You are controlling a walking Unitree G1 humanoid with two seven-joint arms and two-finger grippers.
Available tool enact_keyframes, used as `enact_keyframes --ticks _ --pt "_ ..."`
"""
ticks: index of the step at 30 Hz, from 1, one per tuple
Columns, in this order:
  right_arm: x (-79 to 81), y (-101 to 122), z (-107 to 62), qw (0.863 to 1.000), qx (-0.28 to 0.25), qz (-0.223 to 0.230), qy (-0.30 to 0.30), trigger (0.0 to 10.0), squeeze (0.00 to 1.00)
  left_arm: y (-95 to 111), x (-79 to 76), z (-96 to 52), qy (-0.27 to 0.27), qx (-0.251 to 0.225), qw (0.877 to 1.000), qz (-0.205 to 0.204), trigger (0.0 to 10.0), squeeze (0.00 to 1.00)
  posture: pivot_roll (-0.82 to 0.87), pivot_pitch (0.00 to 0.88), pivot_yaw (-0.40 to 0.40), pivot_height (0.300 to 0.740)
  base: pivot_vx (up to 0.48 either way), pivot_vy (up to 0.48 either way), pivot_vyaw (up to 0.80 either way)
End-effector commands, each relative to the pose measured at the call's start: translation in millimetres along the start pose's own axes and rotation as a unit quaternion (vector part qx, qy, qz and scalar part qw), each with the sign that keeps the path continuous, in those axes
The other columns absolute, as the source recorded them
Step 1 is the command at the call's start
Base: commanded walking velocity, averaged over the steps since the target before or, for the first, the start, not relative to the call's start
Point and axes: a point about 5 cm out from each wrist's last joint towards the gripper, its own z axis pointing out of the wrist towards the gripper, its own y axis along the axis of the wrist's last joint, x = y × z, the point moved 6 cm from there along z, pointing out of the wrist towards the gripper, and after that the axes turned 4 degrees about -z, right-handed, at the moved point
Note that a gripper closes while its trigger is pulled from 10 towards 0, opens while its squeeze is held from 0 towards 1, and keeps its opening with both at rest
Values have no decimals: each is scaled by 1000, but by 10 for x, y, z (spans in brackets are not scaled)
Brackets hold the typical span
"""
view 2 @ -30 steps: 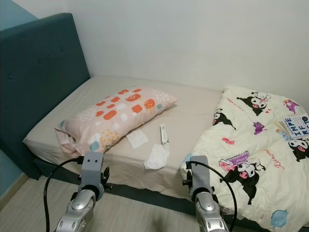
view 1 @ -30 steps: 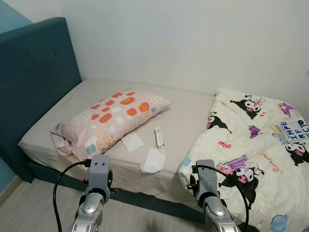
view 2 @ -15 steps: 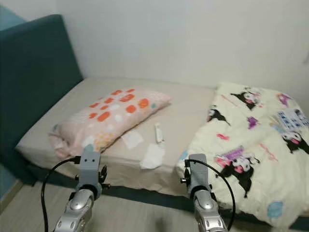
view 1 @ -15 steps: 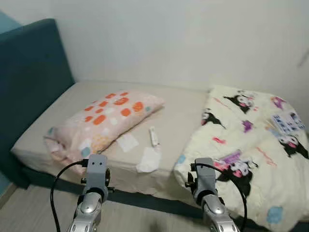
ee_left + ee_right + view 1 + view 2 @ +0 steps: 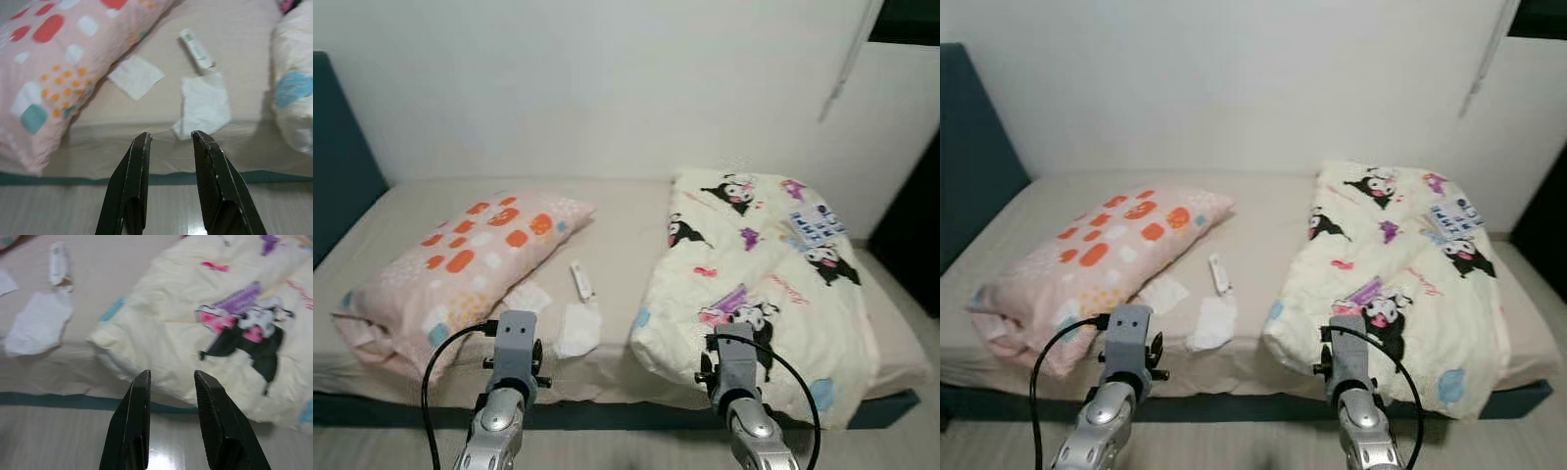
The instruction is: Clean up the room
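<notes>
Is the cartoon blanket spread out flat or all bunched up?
Spread out mostly flat. The blanket lies mostly flat on the right part of the bed, its edge folded under, leaving bare sheet beside the pillow.

Two white tissues (image 5: 576,329) (image 5: 527,297), small white tube (image 5: 580,281) lying flat on bed (image 5: 617,225) beside pillow (image 5: 450,259).

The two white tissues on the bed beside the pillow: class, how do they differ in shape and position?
The tissue by the pillow lies flat and squarish, its edge against the pink pillow. The tissue near the bed's edge is crumpled and irregular, lying farther from the pillow, just below the small white tube. Both are white and rest on the beige sheet.
</notes>
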Motion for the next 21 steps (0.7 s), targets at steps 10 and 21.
enact_keyframes --ticks 10,21 --pt "-1 38 -11 1000 -16 8 -2 10000 0 -35 15 -6 -1 0 1000 10 10000 0 -16 36 -13 740 0 0 0" --pt "392 547 -85 981 -145 -97 82 10000 0 32 31 41 13 -6 1000 -22 10000 0 -21 31 -13 740 0 0 0"
